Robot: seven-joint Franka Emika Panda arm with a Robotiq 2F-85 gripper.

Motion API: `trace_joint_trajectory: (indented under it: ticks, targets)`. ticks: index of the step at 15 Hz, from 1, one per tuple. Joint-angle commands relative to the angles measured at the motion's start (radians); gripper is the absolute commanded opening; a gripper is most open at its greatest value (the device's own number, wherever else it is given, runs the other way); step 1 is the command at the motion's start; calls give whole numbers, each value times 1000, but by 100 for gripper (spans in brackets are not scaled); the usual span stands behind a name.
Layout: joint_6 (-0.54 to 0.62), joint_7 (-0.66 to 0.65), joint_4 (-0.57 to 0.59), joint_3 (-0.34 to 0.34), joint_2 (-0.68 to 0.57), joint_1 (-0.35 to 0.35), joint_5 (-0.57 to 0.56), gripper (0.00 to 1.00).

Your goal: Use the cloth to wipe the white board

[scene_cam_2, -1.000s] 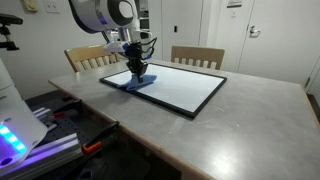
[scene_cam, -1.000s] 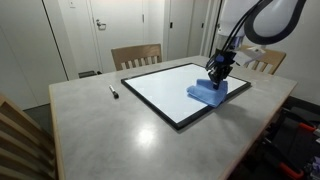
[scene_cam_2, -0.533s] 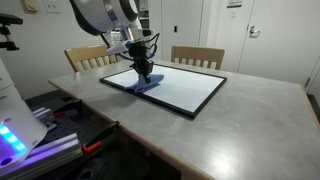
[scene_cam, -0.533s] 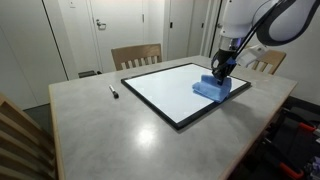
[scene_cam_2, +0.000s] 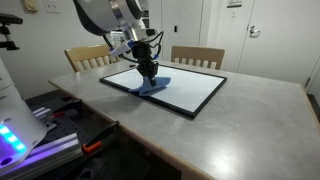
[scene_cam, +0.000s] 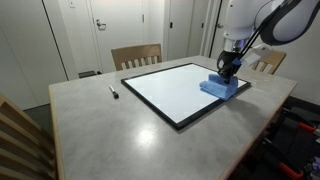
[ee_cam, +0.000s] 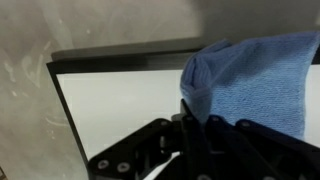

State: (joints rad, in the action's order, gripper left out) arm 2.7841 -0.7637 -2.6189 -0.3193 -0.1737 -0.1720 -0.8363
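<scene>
The tool (scene_cam: 228,71), clamped shut on the small soft light-blue fabric cloth (scene_cam: 224,88), presses it on the large glossy white board (scene_cam: 170,90) near its edge; snagging the thin black frame (scene_cam: 213,108) could tug the cloth free.

Both exterior views across the table (scene_cam: 100,130) from different sides; wrist view close over the white board (ee_cam: 115,100)

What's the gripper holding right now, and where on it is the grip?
The gripper is shut on the cloth, pinching a bunched-up fold on its top; the rest lies on the white board.
</scene>
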Motion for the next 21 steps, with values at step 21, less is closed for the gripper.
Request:
trace_joint_trajectory:
  ticks: [21]
  targets:
    - [40,200,195,-179,-181,106,-72,1]
